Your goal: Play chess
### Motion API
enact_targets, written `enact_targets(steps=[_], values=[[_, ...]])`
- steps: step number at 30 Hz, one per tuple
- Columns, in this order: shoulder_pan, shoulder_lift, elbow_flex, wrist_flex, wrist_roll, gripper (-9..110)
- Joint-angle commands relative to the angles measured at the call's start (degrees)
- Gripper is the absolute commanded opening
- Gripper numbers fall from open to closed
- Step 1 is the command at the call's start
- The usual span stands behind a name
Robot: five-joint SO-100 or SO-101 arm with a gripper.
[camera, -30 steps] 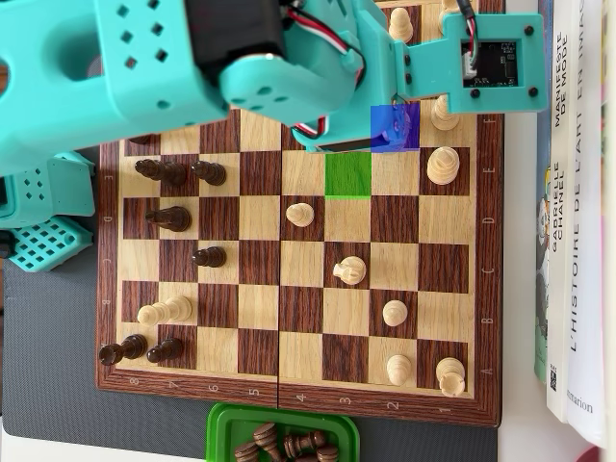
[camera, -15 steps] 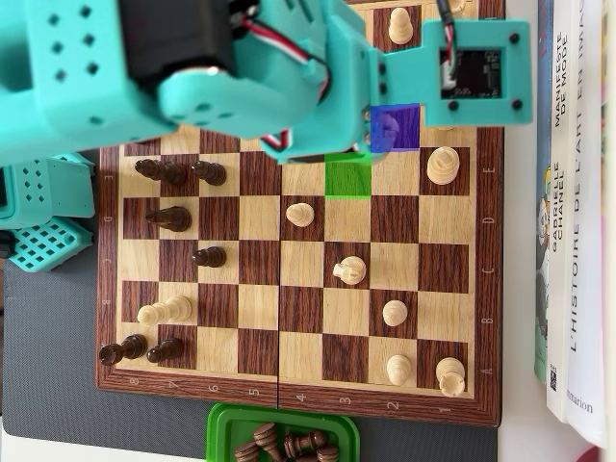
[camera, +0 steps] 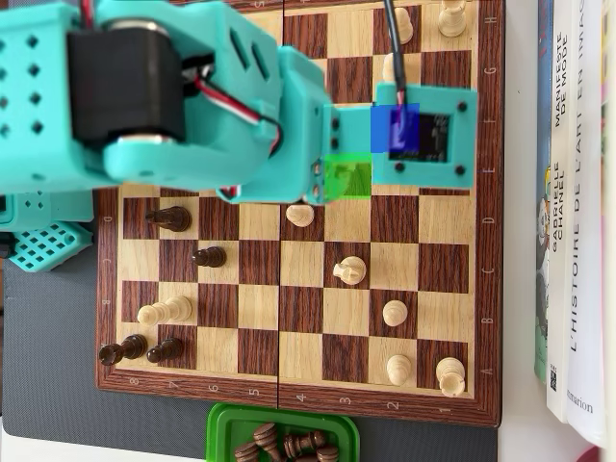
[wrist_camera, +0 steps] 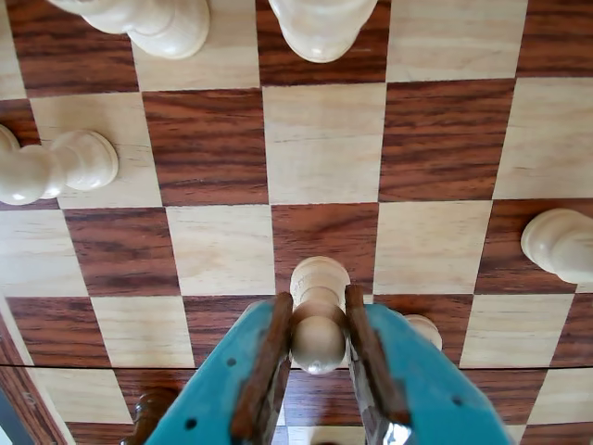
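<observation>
Tool (wrist_camera: 318,357) grips white pawn (wrist_camera: 318,315) over chessboard (wrist_camera: 324,144).

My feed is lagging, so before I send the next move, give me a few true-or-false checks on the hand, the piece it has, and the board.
1. The hand is shut on a light pawn. True.
2. The held piece is dark. False: it is light wood.
3. A green tray of dark pieces sits at the board's bottom edge in the overhead view. True.
4. The chessboard holds only light pieces. False: dark pieces stand on its left side.
</observation>
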Motion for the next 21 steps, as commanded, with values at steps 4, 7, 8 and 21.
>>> enact_targets(steps=[4,7,8,21], values=[[0.88,2.55,0.26,-0.70,-0.26,8],[0.88,2.46,0.26,-0.88,-0.26,8],[0.88,2.11,0.26,-1.41,-0.26,8],[0.88,-1.67,0.26,-3.69,-1.58,8]])
